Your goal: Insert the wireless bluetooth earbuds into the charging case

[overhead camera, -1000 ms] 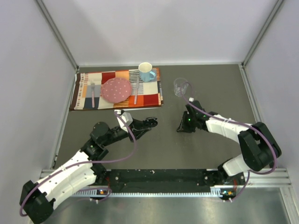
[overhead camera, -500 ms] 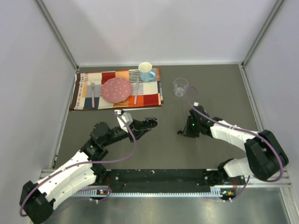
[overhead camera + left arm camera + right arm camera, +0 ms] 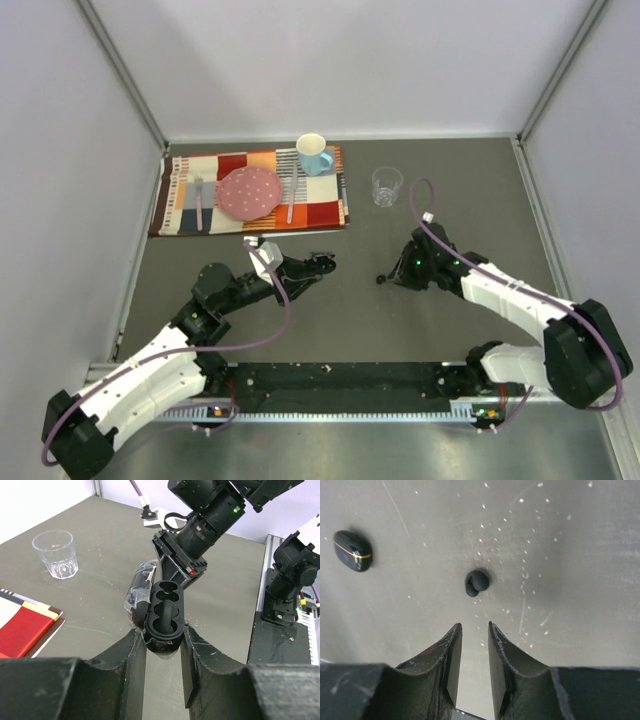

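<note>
My left gripper is shut on the open black charging case and holds it above the table; in the left wrist view its empty sockets face the camera and the lid hangs to the left. A tiny black earbud lies on the grey table just ahead of my right gripper, which is open and empty. From above, the earbud sits just left of the right gripper. A glossy black oval piece with a gold line lies further left; I cannot tell what it is.
A clear glass stands at the back, also in the left wrist view. A patterned placemat at the back left carries a pink plate, a blue mug, a fork and a knife.
My right gripper has drawn back to the right, and the earbud now shows on the table beside its tips. The left arm with the case has barely moved.
</note>
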Controlling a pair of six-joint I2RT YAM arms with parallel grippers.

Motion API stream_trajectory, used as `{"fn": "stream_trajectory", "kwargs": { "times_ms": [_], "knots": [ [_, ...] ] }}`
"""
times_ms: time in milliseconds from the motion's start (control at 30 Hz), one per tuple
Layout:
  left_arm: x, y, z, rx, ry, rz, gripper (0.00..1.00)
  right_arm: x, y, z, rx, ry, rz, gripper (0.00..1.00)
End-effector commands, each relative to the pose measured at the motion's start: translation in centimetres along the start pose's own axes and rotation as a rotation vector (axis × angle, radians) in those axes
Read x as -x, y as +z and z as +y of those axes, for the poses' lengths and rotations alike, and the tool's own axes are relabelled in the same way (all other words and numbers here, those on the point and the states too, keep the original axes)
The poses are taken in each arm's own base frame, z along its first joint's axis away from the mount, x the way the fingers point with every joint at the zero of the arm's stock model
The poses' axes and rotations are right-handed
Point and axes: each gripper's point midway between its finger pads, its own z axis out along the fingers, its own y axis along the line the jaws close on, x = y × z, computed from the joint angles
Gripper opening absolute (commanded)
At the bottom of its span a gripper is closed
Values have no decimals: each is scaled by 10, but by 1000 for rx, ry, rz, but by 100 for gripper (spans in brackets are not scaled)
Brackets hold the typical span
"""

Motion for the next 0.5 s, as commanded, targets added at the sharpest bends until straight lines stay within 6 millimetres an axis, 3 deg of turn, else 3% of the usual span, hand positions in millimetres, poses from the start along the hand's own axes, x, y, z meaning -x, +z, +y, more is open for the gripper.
{"fn": "stream_trajectory", "kwargs": {
  "times_ms": [0,233,467],
  "knots": [
    [10,1,-1,-3,22,-42,0,21,-2,37,70,13,-33,29],
    [11,-1,1,11,26,-45,0,17,20,61,72,-24,11,29],
    [12,-4,2,23,31,-45,0,17,37,54,20,-5,8,27]
  ]
}}
